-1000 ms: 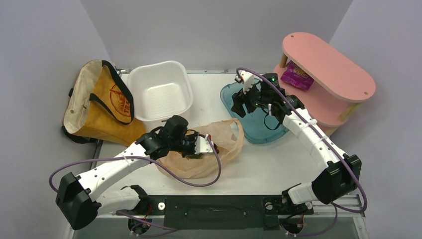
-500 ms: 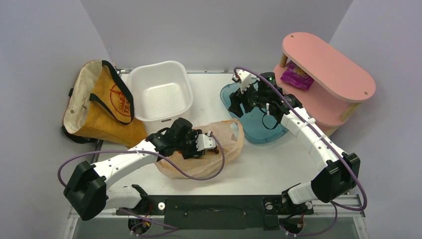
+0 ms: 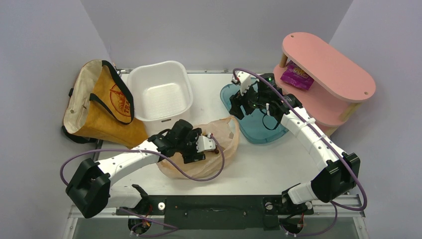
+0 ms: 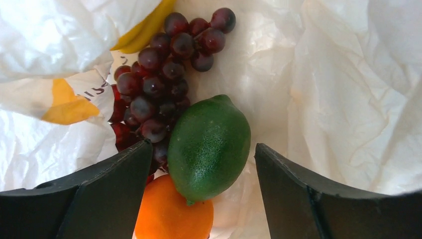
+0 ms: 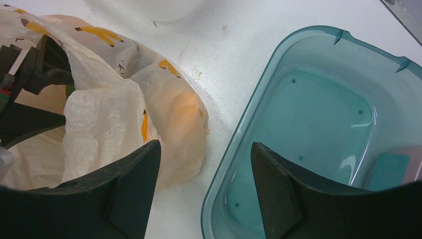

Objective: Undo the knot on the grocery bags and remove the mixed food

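Observation:
The peach plastic bag [image 3: 219, 142] lies open mid-table; it also shows in the right wrist view [image 5: 164, 104]. My left gripper [image 4: 203, 172] is open inside it, its jaws on either side of a small green fruit [image 4: 209, 147] without touching it. An orange [image 4: 174, 214] lies under the fruit and dark red grapes [image 4: 159, 84] beyond it. A yellow edge [image 4: 144, 32] shows at the top. The mustard tote [image 3: 102, 107] lies at the left. My right gripper [image 5: 205, 164] is open and empty above the teal tub's rim [image 5: 221, 179].
A white tub [image 3: 160, 94] stands behind the plastic bag. The teal tub [image 3: 256, 119] sits right of centre. A pink two-level shelf [image 3: 328, 64] at the right holds a purple snack packet [image 3: 297, 75].
My left gripper has pushed deeper into the plastic bag. The bag's right edge has drawn in to the left. The right gripper has barely moved.

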### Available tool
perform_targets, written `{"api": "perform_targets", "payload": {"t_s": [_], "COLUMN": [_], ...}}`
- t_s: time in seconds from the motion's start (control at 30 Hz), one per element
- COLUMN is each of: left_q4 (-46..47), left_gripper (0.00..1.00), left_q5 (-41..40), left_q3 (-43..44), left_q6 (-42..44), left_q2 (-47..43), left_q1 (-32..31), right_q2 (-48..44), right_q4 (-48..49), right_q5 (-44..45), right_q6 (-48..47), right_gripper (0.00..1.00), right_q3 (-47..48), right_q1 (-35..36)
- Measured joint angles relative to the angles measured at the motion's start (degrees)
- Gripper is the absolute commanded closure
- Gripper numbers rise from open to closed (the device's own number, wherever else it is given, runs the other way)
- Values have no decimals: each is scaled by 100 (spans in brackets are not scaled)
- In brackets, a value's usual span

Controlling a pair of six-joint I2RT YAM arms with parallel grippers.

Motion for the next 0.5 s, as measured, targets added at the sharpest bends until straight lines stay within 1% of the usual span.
{"api": "perform_targets", "payload": {"t_s": [0.13,0.3,0.37,0.4,0.43,0.47,0.5], "left_q4": [-2,24,57,87,127,144,149], "left_gripper": [27,32,35,42,46,52,54], "left_q5": [-44,-177,-223,-251,-256,-262,-267], "left_q3": [-79,-219,-223,-223,-221,-210,-199], "left_q6": [87,127,127,127,118,107,92], "left_q2": [273,684,859,922,955,964,964], "left_q1": [2,39,48,48,48,48,48], "right_q2": [0,0,0,0,0,0,0], "right_q4": [-63,-98,-109,-120,-125,-125,-125], "right_q5": [-4,-17,-28,-33,-44,-50,-57], "right_q6": [-42,-48,-50,-55,-57,-61,-63], "right_gripper": [38,38,38,38,38,38,38], "right_q3": [9,9,9,9,9,9,9], "right_q1": [0,0,0,0,0,0,0]}}
